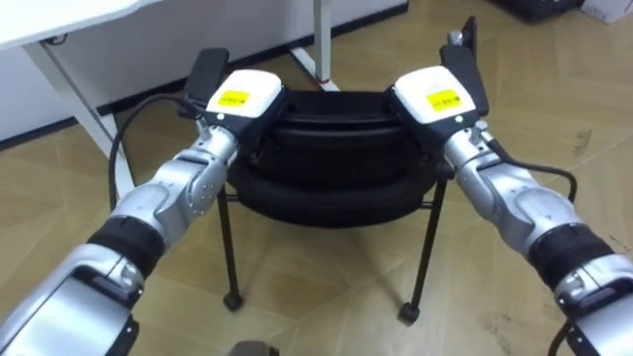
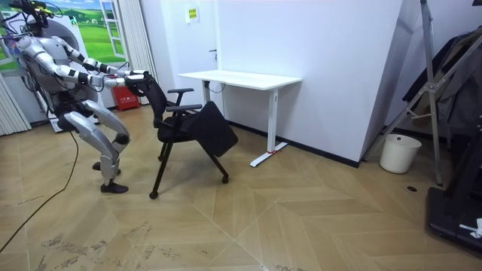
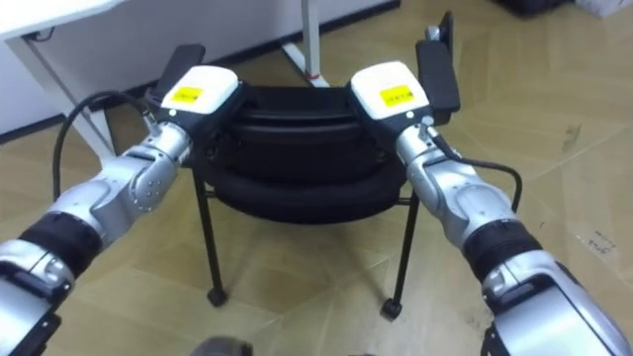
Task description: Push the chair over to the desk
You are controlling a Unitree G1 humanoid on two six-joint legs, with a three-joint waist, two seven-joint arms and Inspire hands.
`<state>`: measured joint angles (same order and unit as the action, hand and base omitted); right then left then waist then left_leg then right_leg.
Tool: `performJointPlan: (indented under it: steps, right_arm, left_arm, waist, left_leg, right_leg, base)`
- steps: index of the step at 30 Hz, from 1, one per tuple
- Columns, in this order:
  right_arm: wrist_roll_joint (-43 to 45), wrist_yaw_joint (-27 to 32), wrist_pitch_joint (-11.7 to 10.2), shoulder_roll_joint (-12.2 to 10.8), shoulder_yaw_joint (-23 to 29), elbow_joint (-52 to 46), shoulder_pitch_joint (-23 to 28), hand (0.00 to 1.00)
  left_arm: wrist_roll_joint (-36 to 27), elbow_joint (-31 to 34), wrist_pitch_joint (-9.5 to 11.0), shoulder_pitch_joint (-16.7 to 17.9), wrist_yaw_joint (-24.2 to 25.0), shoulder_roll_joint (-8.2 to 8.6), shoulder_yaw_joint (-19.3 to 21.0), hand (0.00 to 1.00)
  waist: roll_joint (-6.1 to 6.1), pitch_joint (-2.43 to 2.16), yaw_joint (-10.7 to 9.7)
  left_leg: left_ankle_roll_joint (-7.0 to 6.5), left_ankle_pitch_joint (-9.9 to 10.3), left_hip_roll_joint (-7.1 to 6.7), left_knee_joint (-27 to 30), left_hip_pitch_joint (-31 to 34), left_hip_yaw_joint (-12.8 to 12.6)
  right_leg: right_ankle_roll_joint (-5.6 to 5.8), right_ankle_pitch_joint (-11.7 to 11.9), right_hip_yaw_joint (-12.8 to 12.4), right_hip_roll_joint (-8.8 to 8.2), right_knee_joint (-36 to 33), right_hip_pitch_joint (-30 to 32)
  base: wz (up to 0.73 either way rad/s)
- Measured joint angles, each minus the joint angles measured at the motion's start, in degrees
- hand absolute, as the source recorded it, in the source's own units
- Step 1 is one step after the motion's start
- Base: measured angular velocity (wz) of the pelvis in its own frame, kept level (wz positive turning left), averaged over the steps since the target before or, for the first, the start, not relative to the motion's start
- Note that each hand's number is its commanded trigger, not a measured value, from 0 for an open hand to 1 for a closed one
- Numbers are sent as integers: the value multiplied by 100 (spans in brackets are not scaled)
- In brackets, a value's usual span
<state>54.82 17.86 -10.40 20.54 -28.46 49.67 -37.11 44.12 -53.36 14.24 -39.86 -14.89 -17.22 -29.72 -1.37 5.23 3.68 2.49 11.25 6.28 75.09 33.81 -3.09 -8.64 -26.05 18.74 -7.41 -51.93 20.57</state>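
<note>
A: So, where's the black office chair on thin metal legs (image 1: 326, 148)?

B: Right in front of the robot, backrest toward it. In the eye views the left hand (image 1: 237, 99) and right hand (image 1: 435, 96) sit on the backrest's top edge, one near each end. Only the white backs of the hands show. The fingers go over the far side, so I can't tell if they clench the rim or just lie on it.

A: What does the room view add?

B: Stance. The robot stands with knees bent, one foot behind the other and both arms stretched to the backrest. The chair stands between it and the white table on white legs (image 2: 241, 77), near the table's end on the room view's left. I can't tell if it touches.

A: And the eye views alone?

B: Two black armrests (image 1: 206, 71) sit just outside the hands, and two rear castors (image 1: 233, 300) rest on the wood-pattern floor (image 1: 326, 297). The table edge crosses the upper left. One table leg stands just beyond the backrest.

A: Room to move?

B: Open floor on the room view's right of the chair. There's a white wall (image 2: 331, 68) behind the table. A round white bin (image 2: 399, 153) stands well apart, by that wall.
</note>
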Motion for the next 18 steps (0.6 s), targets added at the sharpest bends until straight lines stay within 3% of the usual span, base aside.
performJointPlan:
  steps: [3, 5, 7, 9, 13, 16, 18]
  right_arm:
    - [-30, 27, 15, 24, -111, 5, 4, 100]
    - [-99, 103, 16, 66, -170, 44, 2, 100]
    - [-102, 171, 25, 61, -184, 99, -1, 100]
    - [-97, 229, 55, 20, -187, 117, 4, 100]
    - [-74, 275, 138, -20, -238, 85, -9, 100]
    - [-77, 291, 236, -64, -246, 31, -31, 100]
    - [-89, 328, 308, -104, -246, 24, -55, 100]
  left_arm:
    - [-5, 0, -28, 27, -4, 23, -12, 100]
    - [-37, 0, -61, 12, -15, 40, -74, 100]
    - [-42, 0, -99, -8, -15, 65, -101, 100]
    - [-42, 0, -127, -49, -15, 85, -131, 100]
    - [-67, 50, -228, -64, -6, 74, -155, 100]
    - [-62, 57, -291, -144, -14, 48, -153, 100]
    - [-56, 77, -357, -195, -15, 43, -148, 100]
  waist:
    - [0, 8, -21]
    - [1, 7, -62]
    - [12, 6, -71]
    - [13, 12, -84]
    - [53, -14, -64]
    - [34, -42, -58]
    - [13, -44, -52]
  left_leg:
    - [-56, 35, -36, -1140, 148, -190]
    - [-44, 26, -123, -2550, -44, -255]
    - [13, -13, -113, -3318, -230, -315]
    - [-78, -196, -129, -3591, -332, -334]
    - [-193, -502, -277, -3926, -471, -354]
    - [-220, -567, -500, -4073, -488, -131]
    - [-247, -712, -620, -4141, -495, 51]
  right_leg:
    - [57, -85, 34, -47, 22, -139]
    - [107, -124, 57, -84, 59, -221]
    - [156, -122, 74, -81, 110, -284]
    - [190, -145, 113, -104, 174, -329]
    - [413, -130, 504, -394, 403, -549]
    - [527, -95, 637, -472, 529, -618]
    - [552, -134, 731, -497, 585, -672]
  base:
    - [5]
    - [9]
    - [2]
    - [6]
    - [-10]
    - [3]
    - [15]
